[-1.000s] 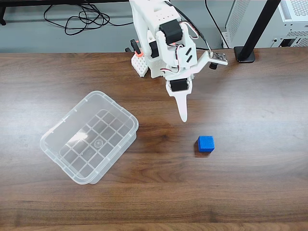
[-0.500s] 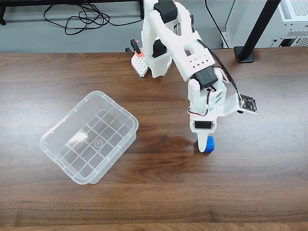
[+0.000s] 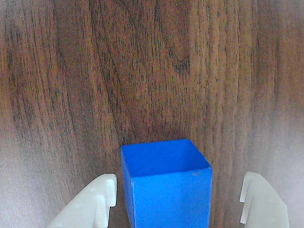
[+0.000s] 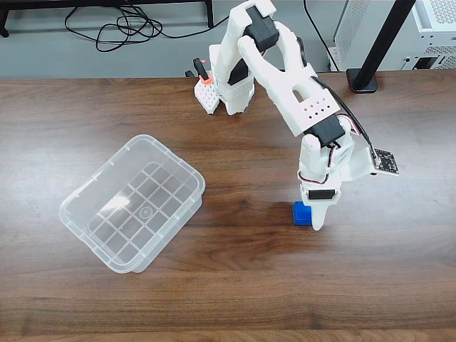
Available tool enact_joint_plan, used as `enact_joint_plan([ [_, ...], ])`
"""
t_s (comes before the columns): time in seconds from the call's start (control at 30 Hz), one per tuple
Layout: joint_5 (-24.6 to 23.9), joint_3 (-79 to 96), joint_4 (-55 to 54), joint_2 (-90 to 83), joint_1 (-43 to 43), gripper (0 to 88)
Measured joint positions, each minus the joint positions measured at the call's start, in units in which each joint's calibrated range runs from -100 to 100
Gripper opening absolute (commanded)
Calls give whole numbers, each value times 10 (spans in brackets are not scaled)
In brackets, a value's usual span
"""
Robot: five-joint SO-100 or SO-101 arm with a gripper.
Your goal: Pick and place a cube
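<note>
Wrist view: my gripper (image 3: 178, 202) is spread, fingertips straddling the cube (image 3: 166, 183) without touching. Looks light, rigid, matte; I'd pinch its flat side faces. Fixed view: cube (image 4: 301, 213) well right of the bin (image 4: 80, 194), under the gripper (image 4: 313, 217).

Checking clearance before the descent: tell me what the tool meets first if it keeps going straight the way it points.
Likely the table: the open tool straddles the cube, fingers either side, pointing down.
</note>
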Motion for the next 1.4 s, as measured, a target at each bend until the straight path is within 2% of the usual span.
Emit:
enact_joint_plan([
  [0.43, 18, -12, 0, 47, 7, 247],
  [0.57, 19, -15, 0, 47, 22, 182],
  [0.87, 47, -24, 0, 47, 46, 167],
  [1.07, 50, -31, 0, 47, 46, 112],
  [1.4, 80, -175, 126, 25, 97, 117],
])
